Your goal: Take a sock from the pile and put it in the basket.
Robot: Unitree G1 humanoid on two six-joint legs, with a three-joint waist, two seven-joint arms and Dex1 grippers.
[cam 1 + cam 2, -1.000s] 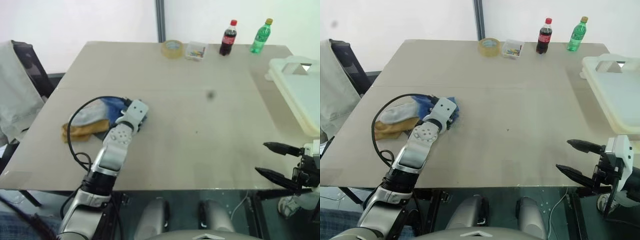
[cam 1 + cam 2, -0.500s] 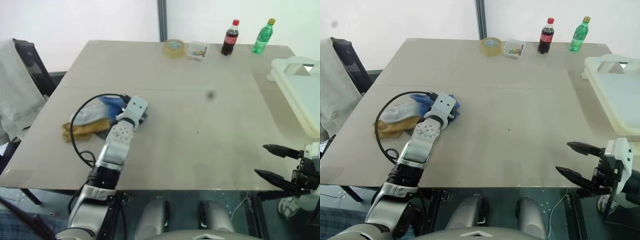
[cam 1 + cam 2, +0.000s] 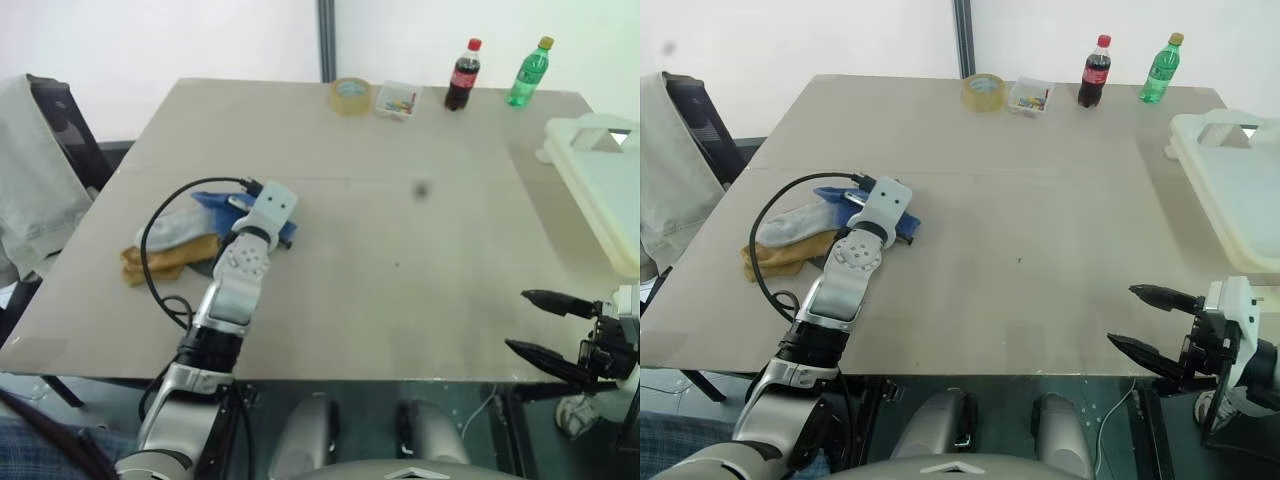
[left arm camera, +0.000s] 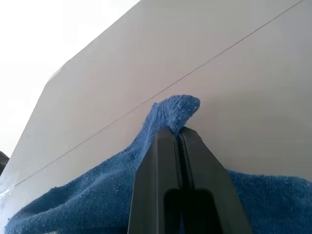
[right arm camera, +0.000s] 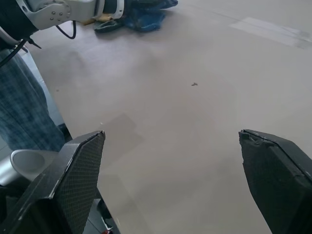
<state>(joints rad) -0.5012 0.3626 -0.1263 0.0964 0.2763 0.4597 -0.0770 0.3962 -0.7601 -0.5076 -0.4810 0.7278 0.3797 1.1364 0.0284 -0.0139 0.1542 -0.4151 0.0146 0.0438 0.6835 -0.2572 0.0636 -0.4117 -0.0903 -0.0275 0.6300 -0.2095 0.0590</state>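
The pile [image 3: 172, 240] of socks lies on the left of the tan table [image 3: 400, 220], with a light grey sock on top and a mustard one [image 3: 158, 262] at its near edge. My left gripper [image 4: 178, 130] is shut on a fold of the royal blue sock [image 4: 73, 204], which bunches up past the fingertips. From the head, the white hand [image 3: 268, 208] covers that sock's [image 3: 216, 200] middle. The off-white basket [image 3: 580, 180] stands at the table's right edge. My right gripper [image 3: 518, 320] hovers open at the near right, holding nothing.
Along the far edge stand a tape roll [image 3: 347, 95], a small clear box [image 3: 396, 100], a cola bottle [image 3: 460, 75] and a green bottle [image 3: 526, 72]. A chair draped with pale cloth [image 3: 35, 190] stands left of the table. A black cable [image 3: 150, 270] loops over the pile.
My left gripper has shut on the blue sock and edged up and forward with it. The right gripper has stayed open in place.
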